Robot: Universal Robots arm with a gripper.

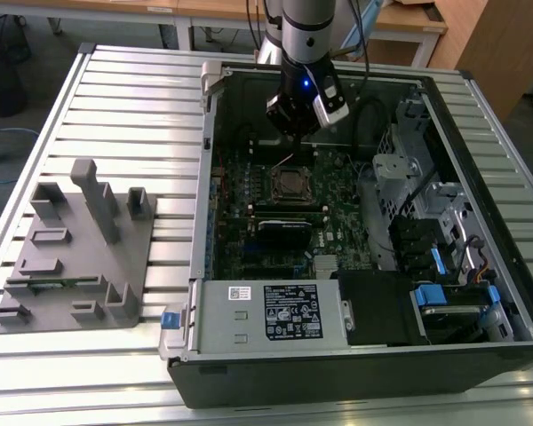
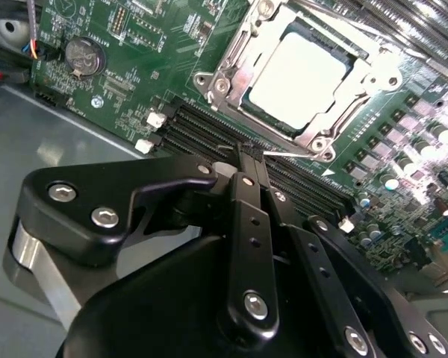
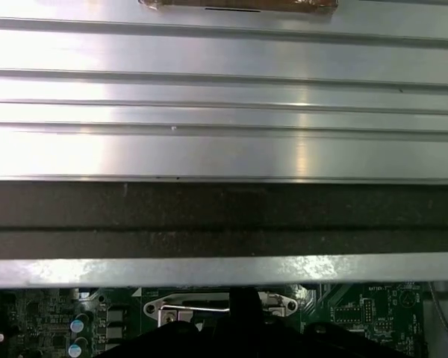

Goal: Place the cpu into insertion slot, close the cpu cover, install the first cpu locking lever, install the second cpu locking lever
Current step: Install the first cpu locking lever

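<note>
- A slip is judged the main hazard. The thin silver wire locking lever (image 2: 287, 154) runs along the edge of the insertion slot (image 1: 290, 182) nearest the tool. If it is pushed off-centre, it could spring free of the narrow fingertips.
- If the lever is released before it is caught under its hook, the thin silver-grey metal cpu cover (image 2: 235, 66) could be lifted off the slot again. This is offered as a judgement only.
- The long black memory slots (image 2: 201, 130) lie between the slot and the tool, so a low or skewed stroke could scrape them or the green circuit board (image 2: 134, 82) beside the slot.
- The pale silver-grey square cpu (image 2: 299, 71) is seated flat in the slot. The cover is laid down around it, with the chip's top shown through the cut-out.
- In the second wrist view, the black two-finger gripper (image 2: 251, 158) is seen with its fingers pressed together, tips pointed at the near edge of the slot.
- The tips are placed right at the lever's end. Whether the wire is pinched, merely touched or just cleared cannot be told, and nothing else is carried.
- In the exterior view the gripper (image 1: 293, 133) is held above the slot, inside the open black computer case (image 1: 355, 373).
</note>
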